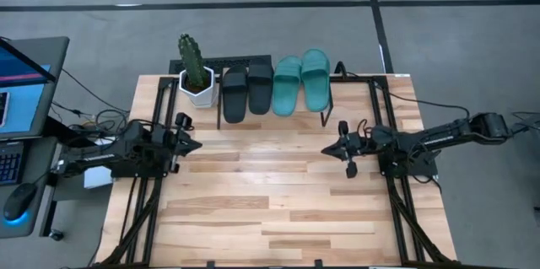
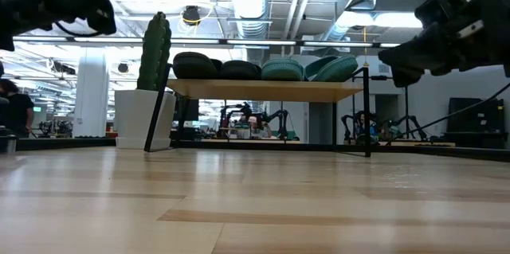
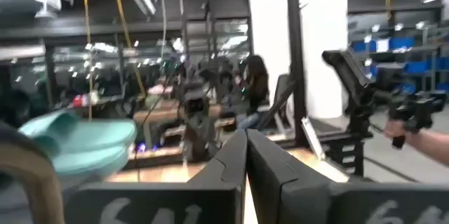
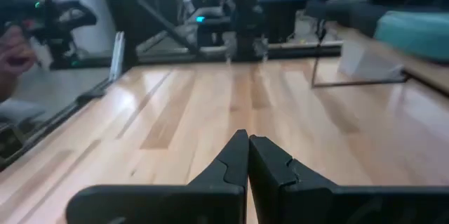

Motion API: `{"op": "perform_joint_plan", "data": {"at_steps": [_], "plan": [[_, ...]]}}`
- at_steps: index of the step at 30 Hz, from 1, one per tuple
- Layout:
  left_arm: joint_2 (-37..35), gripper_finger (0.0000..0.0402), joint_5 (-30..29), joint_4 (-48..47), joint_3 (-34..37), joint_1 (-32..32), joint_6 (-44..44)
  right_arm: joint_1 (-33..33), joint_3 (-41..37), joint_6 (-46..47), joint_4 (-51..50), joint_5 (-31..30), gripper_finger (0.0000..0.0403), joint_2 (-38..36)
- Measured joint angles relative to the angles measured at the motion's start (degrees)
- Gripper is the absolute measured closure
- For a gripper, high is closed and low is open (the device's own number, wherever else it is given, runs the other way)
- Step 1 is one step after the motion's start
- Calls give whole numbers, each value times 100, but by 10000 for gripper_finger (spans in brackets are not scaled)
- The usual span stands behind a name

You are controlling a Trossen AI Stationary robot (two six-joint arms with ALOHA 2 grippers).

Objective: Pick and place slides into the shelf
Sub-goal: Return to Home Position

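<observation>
At the upper centre of the high view, your low wood-topped, black-framed shelf (image 2: 263,89) carries all four soft slip-on slides (image 1: 260,88): two black slides (image 1: 234,94) at left, two teal green slides (image 1: 287,85) at right. At mid-frame, apart from it, the left gripper (image 1: 194,144) and the right gripper (image 1: 327,148) are each pinched together, holding nothing. Your risk, I judge, is the outer teal slide (image 2: 339,68), which looks tilted at the shelf's right end: a knock to the frame leg (image 2: 367,115) from the right gripper could tip it off. A wide left swing could clip the green cactus in its white pot (image 1: 197,73).
</observation>
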State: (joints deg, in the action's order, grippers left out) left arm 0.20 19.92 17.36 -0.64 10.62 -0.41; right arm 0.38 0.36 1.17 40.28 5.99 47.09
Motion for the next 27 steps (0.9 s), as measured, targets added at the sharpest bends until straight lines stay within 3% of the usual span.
{"op": "perform_joint_plan", "data": {"at_steps": [4,10,14,21,27], "plan": [[10,401,-497,-418,2,-86,-60,257,0,-201,12,10,403,21],[8,401,-2668,-1430,7,-348,-944,410,0,-312,-52,-4,403,133],[80,401,-2970,-1392,7,-676,-1046,302,-2,-435,-55,-7,403,128],[230,401,-4135,-1259,12,-1301,-701,51,-4,-265,-226,-12,403,252],[565,401,-4126,-1258,15,-1480,-646,57,-4,-269,-220,-8,403,465]]}}
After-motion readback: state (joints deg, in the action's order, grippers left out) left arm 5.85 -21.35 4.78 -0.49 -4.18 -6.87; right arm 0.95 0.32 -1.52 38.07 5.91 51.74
